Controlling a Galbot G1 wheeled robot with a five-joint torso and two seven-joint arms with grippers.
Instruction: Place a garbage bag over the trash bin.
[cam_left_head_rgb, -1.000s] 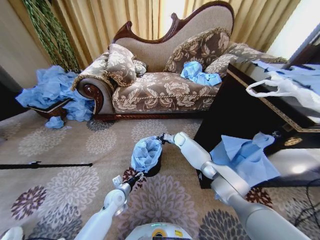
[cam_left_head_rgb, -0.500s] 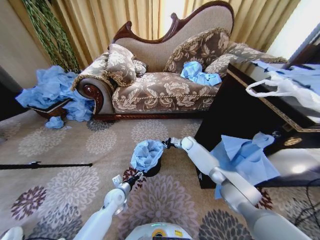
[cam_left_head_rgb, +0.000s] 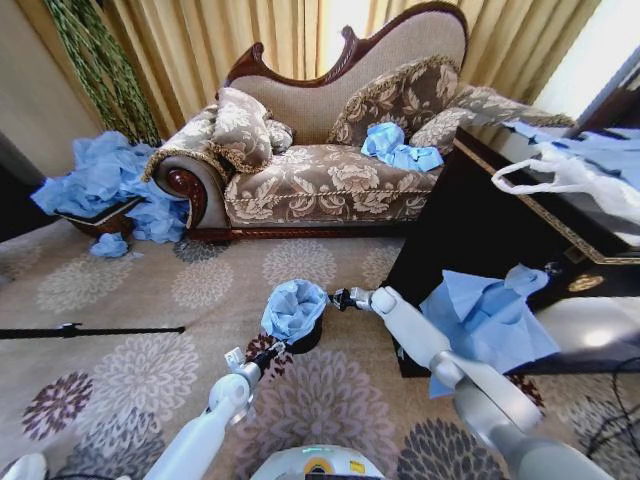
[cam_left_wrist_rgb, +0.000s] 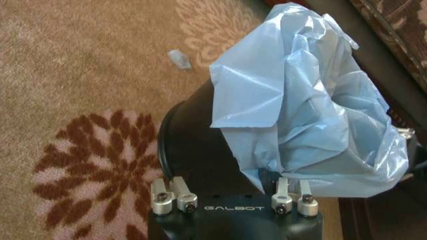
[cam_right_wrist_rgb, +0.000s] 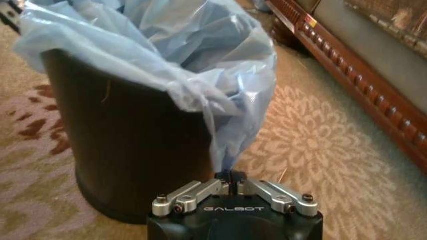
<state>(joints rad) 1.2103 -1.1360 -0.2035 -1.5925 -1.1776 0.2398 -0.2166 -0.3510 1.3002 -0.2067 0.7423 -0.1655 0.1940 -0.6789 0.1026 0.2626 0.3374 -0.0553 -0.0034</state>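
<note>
On the carpet (cam_left_head_rgb: 120, 300), right gripper (cam_right_wrist_rgb: 230, 181) jaws pinch the garbage bag (cam_right_wrist_rgb: 200, 55) draping the trash bin (cam_right_wrist_rgb: 127, 150) (left gripper (cam_left_wrist_rgb: 227, 196) jaws apart).

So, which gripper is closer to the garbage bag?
Right. The right gripper is shut on the garbage bag beside the trash bin; the left gripper sits by the bin's upper side.

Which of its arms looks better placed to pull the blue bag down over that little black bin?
Probably the right. Its pincer is shut on a hanging edge of the garbage bag, beside the trash bin. The left pincer sits open against the bin's opposite side, holding nothing.
</note>
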